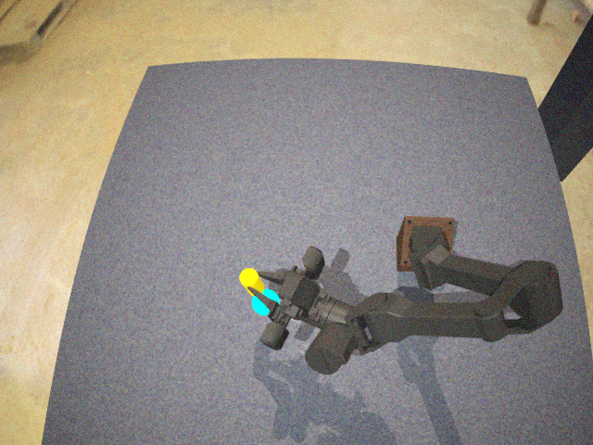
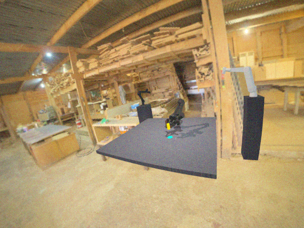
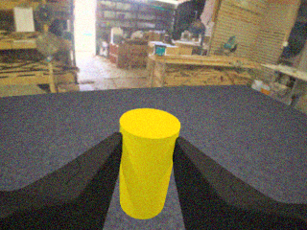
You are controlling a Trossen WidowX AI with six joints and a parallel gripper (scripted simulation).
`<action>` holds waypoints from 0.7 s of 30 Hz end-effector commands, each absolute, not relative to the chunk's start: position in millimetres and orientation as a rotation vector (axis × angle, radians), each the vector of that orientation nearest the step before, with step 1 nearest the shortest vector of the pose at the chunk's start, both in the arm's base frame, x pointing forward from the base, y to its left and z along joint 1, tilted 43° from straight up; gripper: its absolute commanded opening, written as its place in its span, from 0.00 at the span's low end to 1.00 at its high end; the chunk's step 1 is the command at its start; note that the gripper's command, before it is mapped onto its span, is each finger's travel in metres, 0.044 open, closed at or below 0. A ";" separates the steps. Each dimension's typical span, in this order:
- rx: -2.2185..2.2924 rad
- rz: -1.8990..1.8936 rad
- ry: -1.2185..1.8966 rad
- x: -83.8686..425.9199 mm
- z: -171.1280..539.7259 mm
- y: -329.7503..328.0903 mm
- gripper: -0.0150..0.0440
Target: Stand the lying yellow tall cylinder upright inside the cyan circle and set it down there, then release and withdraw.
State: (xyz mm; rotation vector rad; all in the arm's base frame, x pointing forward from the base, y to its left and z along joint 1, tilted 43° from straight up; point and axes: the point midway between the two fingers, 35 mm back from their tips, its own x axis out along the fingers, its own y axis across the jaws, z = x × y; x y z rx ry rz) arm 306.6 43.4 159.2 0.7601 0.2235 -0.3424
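The yellow tall cylinder (image 1: 250,279) (image 2: 168,126) (image 3: 148,161) stands upright between my gripper's fingers, held above the table. My gripper (image 1: 262,290) (image 3: 148,142) is shut on it, a dark finger on each side. The cyan circle (image 1: 260,303) (image 2: 169,137) lies flat on the dark grey table (image 1: 287,144) (image 2: 152,152), below the cylinder and a little nearer to the wrist. In the overhead view the fingers partly cover the circle. In the side view the cylinder hangs clearly above the circle.
The arm's brown base plate (image 1: 406,239) is mounted on the table's right side, and the arm stretches left from it. A black pedestal (image 2: 251,127) with a grey arm stands beside the table. Another black pedestal (image 2: 144,112) stands behind it.
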 end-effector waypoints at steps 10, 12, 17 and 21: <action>0.763 -0.349 0.223 306.4 154.1 45.4 0.43; 0.763 -0.350 0.224 307.7 149.8 49.8 0.43; 0.765 -0.351 0.227 309.9 138.6 60.8 0.43; 0.766 -0.352 0.228 310.7 129.4 69.5 0.43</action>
